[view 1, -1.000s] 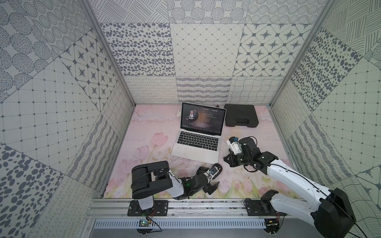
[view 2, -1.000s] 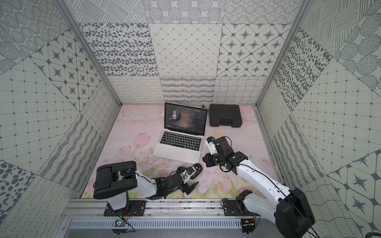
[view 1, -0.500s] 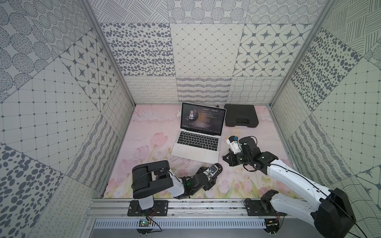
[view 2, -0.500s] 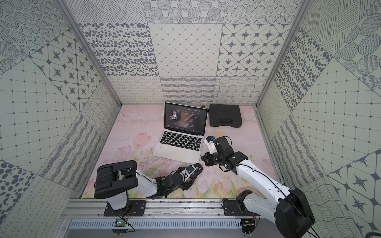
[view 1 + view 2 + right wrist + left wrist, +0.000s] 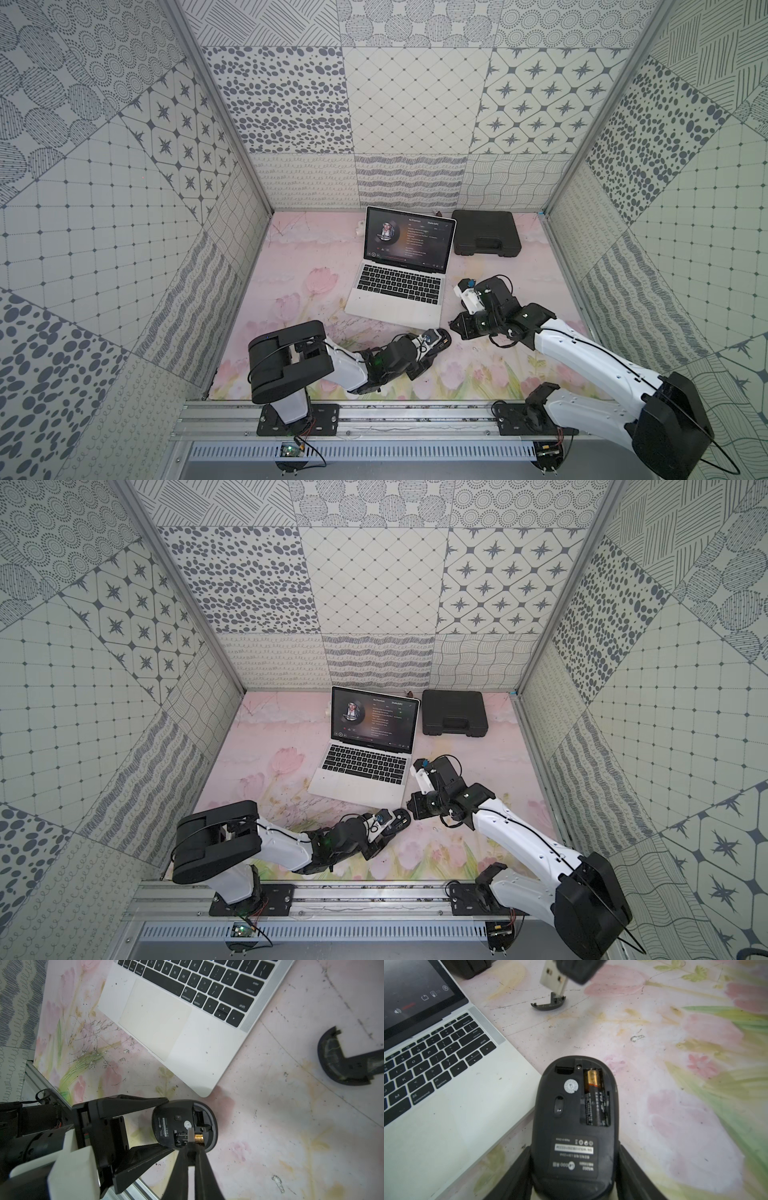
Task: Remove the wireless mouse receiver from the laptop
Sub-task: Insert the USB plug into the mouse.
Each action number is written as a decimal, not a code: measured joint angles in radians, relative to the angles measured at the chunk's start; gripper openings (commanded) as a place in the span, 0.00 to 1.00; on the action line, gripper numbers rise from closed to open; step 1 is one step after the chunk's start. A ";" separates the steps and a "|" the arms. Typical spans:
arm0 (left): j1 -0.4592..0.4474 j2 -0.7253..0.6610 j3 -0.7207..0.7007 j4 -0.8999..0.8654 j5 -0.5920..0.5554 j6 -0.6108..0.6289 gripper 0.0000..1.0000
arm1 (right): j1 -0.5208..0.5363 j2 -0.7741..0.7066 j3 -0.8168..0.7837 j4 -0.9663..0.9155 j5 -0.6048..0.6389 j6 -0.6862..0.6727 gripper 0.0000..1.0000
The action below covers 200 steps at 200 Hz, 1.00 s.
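Both top views: scuffed pink floral mat (image 5: 299, 249), grey-patterned walls (image 5: 415, 104) around.

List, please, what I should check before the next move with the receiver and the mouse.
1. The receiver is out of the laptop: ok; the right tool holds it, plug bare.
2. The mouse is held: ok; the left tool has a finger on each side, underside up.
3. The slot is free: ok; empty, beside the battery.
4. The plug is in line with the slot: cannot tell.
5. The cover is out of the way: ok; it lies on the table, apart from the mouse.
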 measured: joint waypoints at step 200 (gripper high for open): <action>0.041 -0.155 0.135 -0.546 0.151 0.116 0.19 | 0.105 0.184 0.106 -0.165 0.032 -0.035 0.00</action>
